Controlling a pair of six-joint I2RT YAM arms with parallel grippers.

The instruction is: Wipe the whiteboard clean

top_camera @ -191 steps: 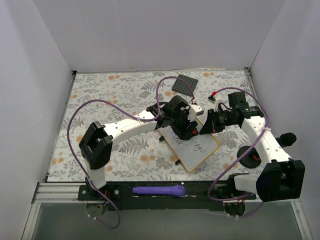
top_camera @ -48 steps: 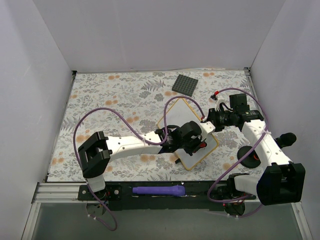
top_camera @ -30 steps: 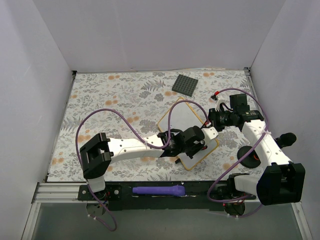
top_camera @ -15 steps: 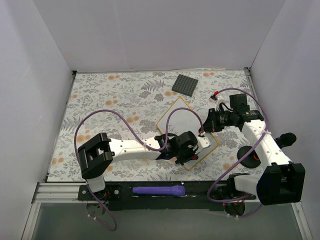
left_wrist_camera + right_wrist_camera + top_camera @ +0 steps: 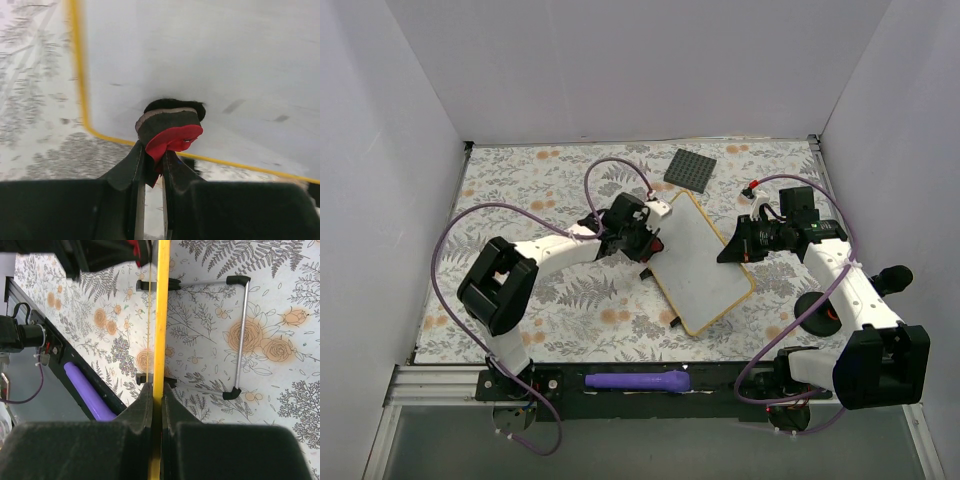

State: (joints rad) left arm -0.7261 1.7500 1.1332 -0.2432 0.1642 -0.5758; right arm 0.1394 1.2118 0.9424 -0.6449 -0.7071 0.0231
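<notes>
The whiteboard (image 5: 705,265) lies tilted in the middle of the table, its white face without writing in the top view. Faint grey smudges show on it in the left wrist view (image 5: 225,60). My left gripper (image 5: 645,238) is at the board's upper left edge, shut on a red and dark eraser (image 5: 170,132) that touches the board near its yellow frame. My right gripper (image 5: 732,250) is shut on the board's right edge; the yellow frame (image 5: 161,340) runs edge-on between its jaws.
A dark grey studded plate (image 5: 690,169) lies at the back. A purple cylinder (image 5: 635,380) lies on the front rail, also in the right wrist view (image 5: 87,395). The board's black feet and metal stand (image 5: 240,335) rest on the floral cloth. White walls enclose the table.
My left gripper with the eraser has swept from the board's lower front part up to its upper left edge. The handwriting seen earlier is gone. The right gripper holds still.
</notes>
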